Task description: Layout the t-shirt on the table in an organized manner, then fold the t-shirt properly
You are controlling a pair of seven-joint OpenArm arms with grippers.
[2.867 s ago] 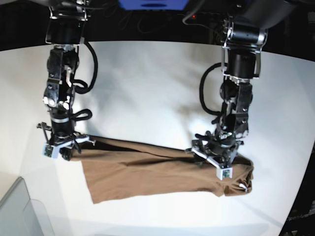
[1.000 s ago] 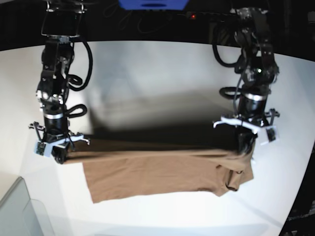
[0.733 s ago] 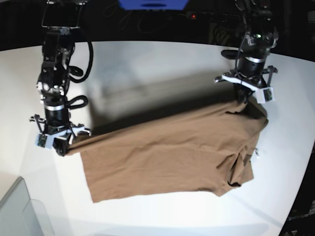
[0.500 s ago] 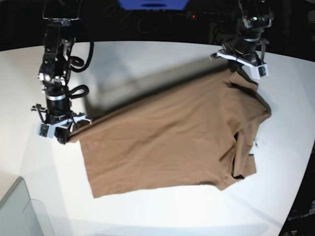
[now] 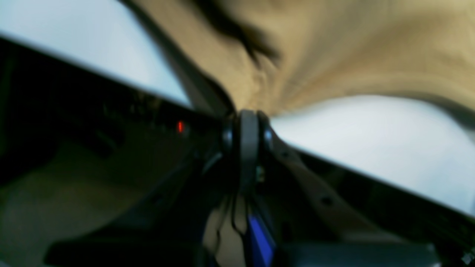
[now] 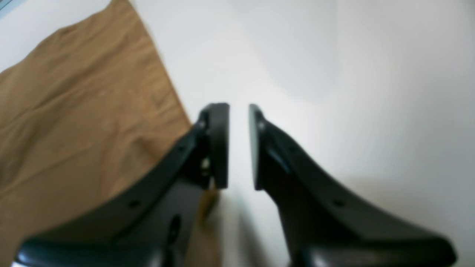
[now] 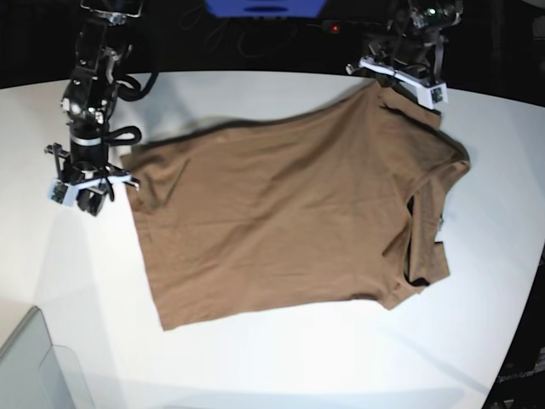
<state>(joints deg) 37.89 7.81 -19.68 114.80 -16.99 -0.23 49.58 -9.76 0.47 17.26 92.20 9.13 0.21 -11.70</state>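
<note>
Left arm: I have it reaching to the table's [image 7: 281, 366] far edge, toward that edge's right-hand stretch in the base view, its gripper [image 7: 398, 81] angled down over the cloth.
Right arm: in the base view it stands on the left, its gripper [image 7: 91, 198] pointing down above the table, well in from the far edge and near the shirt's left side.
Left fingers: closed together on a gathered bit of fabric, as my left wrist view shows, though that view is blurred.
Right fingers: a narrow gap between the tips, with white tabletop showing through and no cloth between them.
T-shirt to left fingers: the t-shirt [image 7: 272, 213] runs from their tips back across the table, its upper corner pinched there at the far edge.
T-shirt to right fingers: the cloth lies just beside them, on their right in the base view.
T-shirt on table: brown, spread over the middle, mostly smooth, bunched into folds toward the right edge.
Bin: a grey translucent corner [image 7: 32, 362] shows at the table's near left corner; I cannot tell what it contains.
</note>
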